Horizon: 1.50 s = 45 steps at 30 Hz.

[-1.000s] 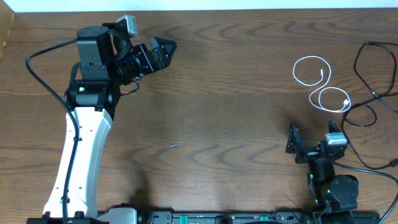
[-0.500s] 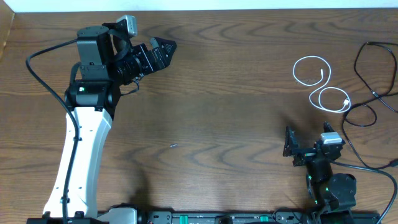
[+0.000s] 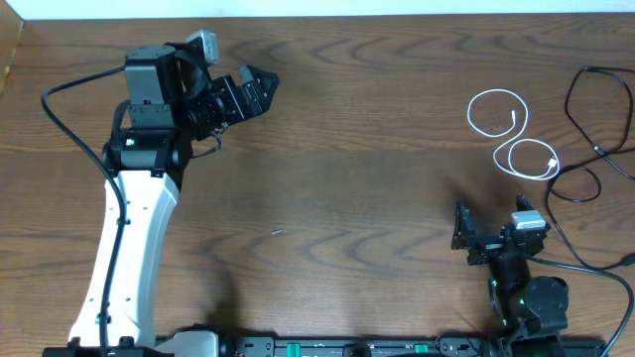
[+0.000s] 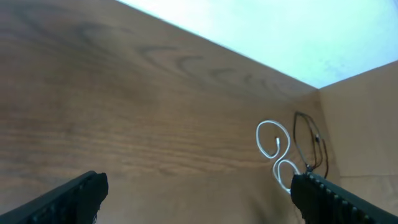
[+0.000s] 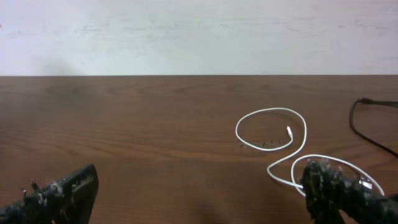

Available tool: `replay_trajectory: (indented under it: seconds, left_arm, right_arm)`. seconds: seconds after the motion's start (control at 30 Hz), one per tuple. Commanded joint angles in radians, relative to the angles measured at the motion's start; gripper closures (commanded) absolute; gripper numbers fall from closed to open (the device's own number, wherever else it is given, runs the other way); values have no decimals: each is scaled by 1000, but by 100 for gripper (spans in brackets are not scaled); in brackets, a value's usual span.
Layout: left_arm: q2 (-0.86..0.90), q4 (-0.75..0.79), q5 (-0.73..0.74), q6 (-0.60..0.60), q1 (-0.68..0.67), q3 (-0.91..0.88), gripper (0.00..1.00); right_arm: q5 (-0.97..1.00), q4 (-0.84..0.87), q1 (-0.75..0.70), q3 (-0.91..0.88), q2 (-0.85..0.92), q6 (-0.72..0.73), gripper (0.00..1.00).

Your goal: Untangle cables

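The white cable (image 3: pixel 470 111) lies in two loops at the far right of the table. The thin black cable (image 3: pixel 569 103) curves just to its right, and one black loop lies close to the white plug end; I cannot tell whether they touch. Both show in the left wrist view, white (image 4: pixel 274 144) and black (image 4: pixel 311 143), and in the right wrist view, white (image 5: pixel 306 134) and black (image 5: pixel 352 118). My left gripper (image 3: pixel 260 84) is open and empty at the far left, high above the table. My right gripper (image 3: pixel 494 226) is open and empty, just in front of the white loops.
A small pale speck (image 3: pixel 278 233) lies mid-table. A cardboard wall (image 4: pixel 360 124) stands beyond the table's right end. A thicker black arm cable (image 3: pixel 595 266) runs along the table to the right of my right arm.
My right gripper has drawn back a little toward the front edge. My left gripper has shifted very slightly. The cables have not moved.
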Motion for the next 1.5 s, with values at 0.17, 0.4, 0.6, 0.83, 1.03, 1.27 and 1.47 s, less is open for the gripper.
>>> replay_trajectory:
  seconds: [0.17,0.4,0.6,0.83,1.03,1.27,1.47]
  left_arm:
    - [-9,-74,-152,55,9,3,1]
    - [-206,-51,-249,375,9,-132,1]
    - [-495,308,-249,516,9,-483,1]
    - [-796,585,-331,547,9,-854,1]
    - [-1040,626,-380,547,9,-1080,1]
    - [-1259,625,-401,547,10,-1238,1]
    - [-1379,497,-405,547,11,-1271,1]
  right_arm:
    - [-8,-5,7,-1,-9,-6,1]
    - [-8,-5,7,-1,-9,-6,1]
    - [-8,-5,7,-1,-9,-6,1]
    - [-8,-5,7,-1,-9,-6,1]
    - [-8,-5,7,-1,-9,-6,1]
    - [-8,-5,7,-1,-9,-6,1]
    - [-8,-5,7,-1,-9,-6,1]
